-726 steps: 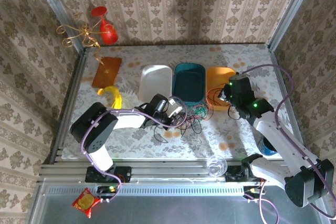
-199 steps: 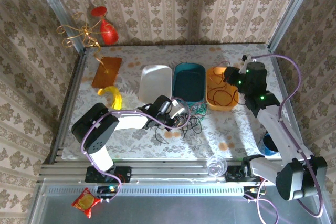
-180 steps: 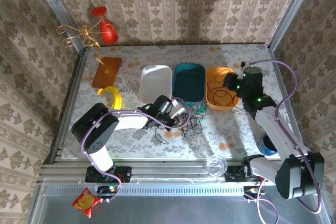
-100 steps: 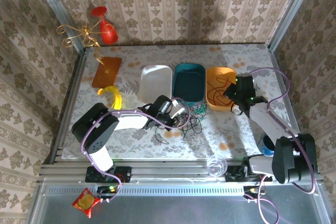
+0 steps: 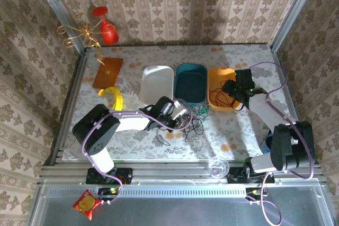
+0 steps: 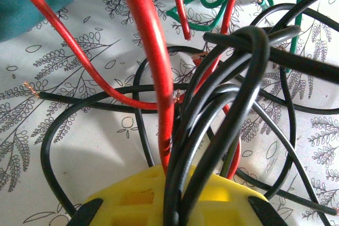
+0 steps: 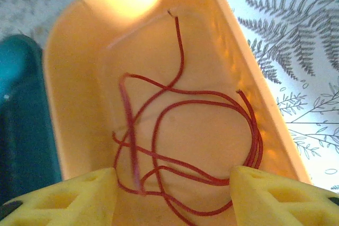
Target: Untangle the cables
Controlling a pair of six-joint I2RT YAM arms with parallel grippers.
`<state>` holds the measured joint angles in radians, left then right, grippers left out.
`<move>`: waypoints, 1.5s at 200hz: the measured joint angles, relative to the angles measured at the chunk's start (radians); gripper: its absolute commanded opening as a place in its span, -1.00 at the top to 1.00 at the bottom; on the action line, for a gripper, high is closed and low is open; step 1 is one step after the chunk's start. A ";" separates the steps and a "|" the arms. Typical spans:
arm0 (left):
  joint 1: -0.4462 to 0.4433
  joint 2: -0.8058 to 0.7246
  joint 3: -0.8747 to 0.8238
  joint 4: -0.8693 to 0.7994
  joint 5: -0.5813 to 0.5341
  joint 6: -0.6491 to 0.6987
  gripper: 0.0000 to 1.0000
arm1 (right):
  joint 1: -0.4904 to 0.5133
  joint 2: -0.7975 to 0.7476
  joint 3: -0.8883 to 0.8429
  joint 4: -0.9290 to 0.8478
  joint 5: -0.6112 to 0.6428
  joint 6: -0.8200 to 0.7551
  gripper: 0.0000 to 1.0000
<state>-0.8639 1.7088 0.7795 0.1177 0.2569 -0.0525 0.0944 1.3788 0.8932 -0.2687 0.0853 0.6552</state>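
Note:
A small tangle of black, red and green cables (image 5: pixel 194 116) lies on the table in front of the teal bin (image 5: pixel 190 80). My left gripper (image 5: pixel 179 116) sits at the tangle's left side. In the left wrist view the left gripper (image 6: pixel 175 207) is shut on a bundle of black cables (image 6: pixel 233 88) and a red cable (image 6: pixel 151 51); green cables (image 6: pixel 212 3) lie beyond. My right gripper (image 5: pixel 229 91) hovers over the orange bin (image 5: pixel 222 71). In the right wrist view the right gripper (image 7: pixel 175 194) stands open over loose red cables (image 7: pixel 180 146) lying in the orange bin (image 7: pixel 79 78).
A white bin (image 5: pixel 157 83) stands left of the teal one. An orange-brown block (image 5: pixel 107 71) and a yellow curved object (image 5: pixel 114 97) lie at the far left. A glass (image 5: pixel 218 168) sits at the near edge and a blue object (image 5: pixel 270 146) by the right arm.
The right arm swung back over the orange bin and dropped lower above it, wrist turning. Red cable now lies loose in the bin. The left gripper stayed at the tangle.

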 measured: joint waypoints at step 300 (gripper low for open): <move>-0.006 0.000 0.000 0.002 -0.010 0.004 1.00 | 0.242 -0.286 0.046 -0.023 -0.181 -0.195 1.00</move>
<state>-0.8700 1.7088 0.7795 0.1192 0.2466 -0.0486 0.3363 1.0927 0.9394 -0.2916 -0.0959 0.4599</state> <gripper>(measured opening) 0.093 0.064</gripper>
